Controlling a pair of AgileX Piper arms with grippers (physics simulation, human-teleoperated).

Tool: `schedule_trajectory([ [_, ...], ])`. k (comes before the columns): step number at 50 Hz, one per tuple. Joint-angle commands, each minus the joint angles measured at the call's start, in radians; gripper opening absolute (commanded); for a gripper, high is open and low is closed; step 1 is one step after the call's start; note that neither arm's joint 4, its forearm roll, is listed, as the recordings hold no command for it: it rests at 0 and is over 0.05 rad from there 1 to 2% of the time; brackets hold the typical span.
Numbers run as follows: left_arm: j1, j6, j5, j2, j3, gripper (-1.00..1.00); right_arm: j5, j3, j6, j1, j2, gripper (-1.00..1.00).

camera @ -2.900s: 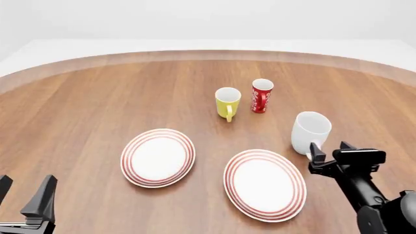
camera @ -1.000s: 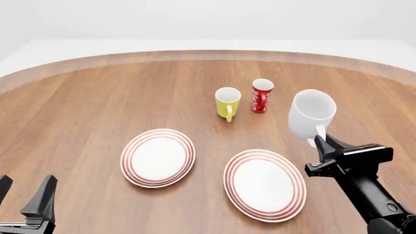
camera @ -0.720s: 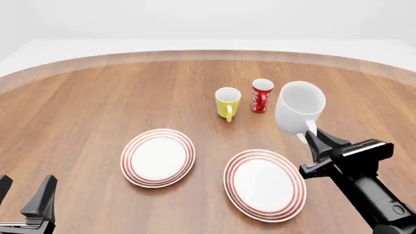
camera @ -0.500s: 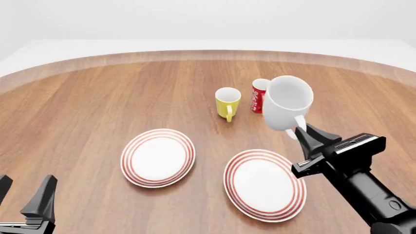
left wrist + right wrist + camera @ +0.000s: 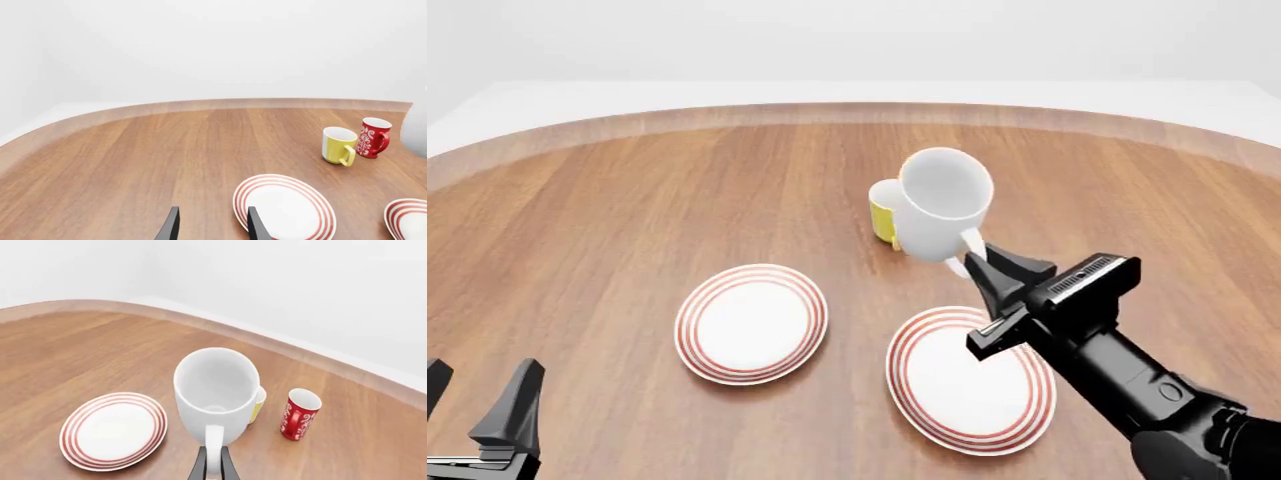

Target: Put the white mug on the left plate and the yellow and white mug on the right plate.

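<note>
- Right claw (image 5: 977,268) pinches the white mug (image 5: 941,215) by its handle, aloft, hiding most of the yellow and white mug (image 5: 884,218).
- Red mug (image 5: 298,414) stands beside.
- Left claw (image 5: 210,226) gapes, empty.

a slim red mug (image 5: 372,137) with white markings stands upright on the far right part of the round wooden table (image 5: 627,220), its handle turned to the right, and beyond the table's pale curved edge there is only a plain white backdrop (image 5: 854,40).

3 mugs: white mug (image 5: 940,203), yellow and white mug (image 5: 337,144), red mug (image 5: 371,137); 2 plates: left plate (image 5: 751,322), right plate (image 5: 961,382).
</note>
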Motion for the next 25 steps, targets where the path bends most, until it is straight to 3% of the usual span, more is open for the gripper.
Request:
schedule_trajectory([
  [1, 0.000, 0.000, 0.000, 0.000, 0.000, 1.00, -0.025, -0.041, 0.016, 0.070, 0.059, -1.00],
  [25, 0.000, 0.000, 0.000, 0.000, 0.000, 1.00, -0.063, -0.134, 0.047, 0.237, 0.214, -1.00],
])
